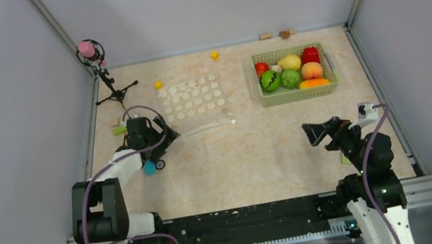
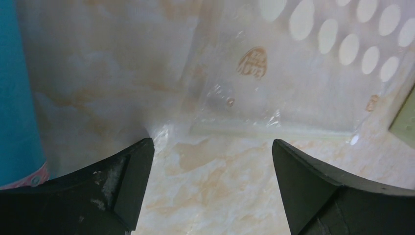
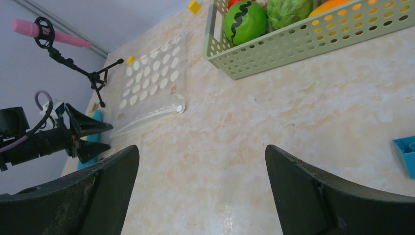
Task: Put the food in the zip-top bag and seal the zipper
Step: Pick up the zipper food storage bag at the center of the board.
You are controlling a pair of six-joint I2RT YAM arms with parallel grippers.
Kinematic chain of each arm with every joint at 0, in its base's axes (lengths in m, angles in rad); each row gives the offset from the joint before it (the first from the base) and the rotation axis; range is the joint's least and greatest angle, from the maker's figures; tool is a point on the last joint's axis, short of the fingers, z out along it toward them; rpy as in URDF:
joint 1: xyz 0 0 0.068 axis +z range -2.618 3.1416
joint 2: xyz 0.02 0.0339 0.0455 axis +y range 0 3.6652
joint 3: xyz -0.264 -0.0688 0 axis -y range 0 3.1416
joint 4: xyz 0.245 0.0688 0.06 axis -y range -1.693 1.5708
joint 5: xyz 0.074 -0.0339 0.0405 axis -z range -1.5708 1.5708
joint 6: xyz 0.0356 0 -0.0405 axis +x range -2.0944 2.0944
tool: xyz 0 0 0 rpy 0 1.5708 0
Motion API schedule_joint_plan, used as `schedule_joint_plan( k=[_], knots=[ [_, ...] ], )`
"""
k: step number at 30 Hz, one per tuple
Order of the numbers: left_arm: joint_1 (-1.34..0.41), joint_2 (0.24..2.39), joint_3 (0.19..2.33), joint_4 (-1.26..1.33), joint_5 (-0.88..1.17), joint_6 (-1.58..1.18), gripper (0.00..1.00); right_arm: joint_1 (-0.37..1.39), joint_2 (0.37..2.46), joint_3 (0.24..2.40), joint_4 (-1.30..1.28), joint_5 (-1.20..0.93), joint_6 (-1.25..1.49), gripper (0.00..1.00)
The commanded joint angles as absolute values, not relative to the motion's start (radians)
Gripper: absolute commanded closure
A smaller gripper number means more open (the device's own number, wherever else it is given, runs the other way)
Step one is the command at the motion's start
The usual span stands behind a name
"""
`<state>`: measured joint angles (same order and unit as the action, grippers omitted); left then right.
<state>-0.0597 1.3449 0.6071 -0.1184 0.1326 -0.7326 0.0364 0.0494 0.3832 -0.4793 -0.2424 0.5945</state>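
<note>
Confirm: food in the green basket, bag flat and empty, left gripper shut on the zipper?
No. The left gripper is open, jaws spread near the zipper, as the left wrist view shows. The food is in the green basket, and the zip-top bag lies flat and empty.

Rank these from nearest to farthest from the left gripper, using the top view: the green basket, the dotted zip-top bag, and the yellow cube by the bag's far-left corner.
1. zip-top bag: its near-left corner lies just ahead of the left gripper.
2. yellow cube: farther back, off the bag's far-left corner.
3. green basket: far to the right, past the bag.
</note>
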Motion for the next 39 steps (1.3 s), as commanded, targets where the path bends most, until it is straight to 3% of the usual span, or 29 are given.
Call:
schedule_joint_plan(
  k=[1,8,10,12,17,23,28,35,39],
  knots=[
    [-0.058,1.442,0.660,0.005,0.165,-0.750,0.04,0.030,0.055,0.400,-0.442,-0.269,0.580,0.01],
    [-0.058,1.572,0.698,0.055,0.241,-0.753,0.18,0.031,0.080,0.410,-0.455,-0.294,0.568,0.01],
    [-0.058,1.596,0.694,0.081,0.258,-0.758,0.29,0.031,0.079,0.409,-0.455,-0.289,0.569,0.01],
    [-0.058,1.620,0.699,0.087,0.267,-0.760,0.46,0.031,0.080,0.408,-0.456,-0.282,0.568,0.01],
    [-0.058,1.671,0.714,0.085,0.300,-0.757,1.00,0.031,0.078,0.407,-0.455,-0.273,0.570,0.01],
    [-0.069,1.633,0.660,0.150,0.404,-0.797,1.00,0.031,0.081,0.407,-0.453,-0.303,0.580,0.01],
    [-0.144,1.445,0.579,0.133,0.409,-0.857,1.00,0.031,0.107,0.398,-0.409,-0.447,0.590,0.01],
    [-0.394,1.030,0.469,0.005,0.124,-1.035,1.00,0.057,0.226,0.263,-0.169,-0.638,0.762,0.02],
    [-0.481,0.823,0.384,-0.034,-0.005,-1.153,1.00,0.292,0.247,0.182,-0.086,-0.447,0.829,0.02]
  ],
)
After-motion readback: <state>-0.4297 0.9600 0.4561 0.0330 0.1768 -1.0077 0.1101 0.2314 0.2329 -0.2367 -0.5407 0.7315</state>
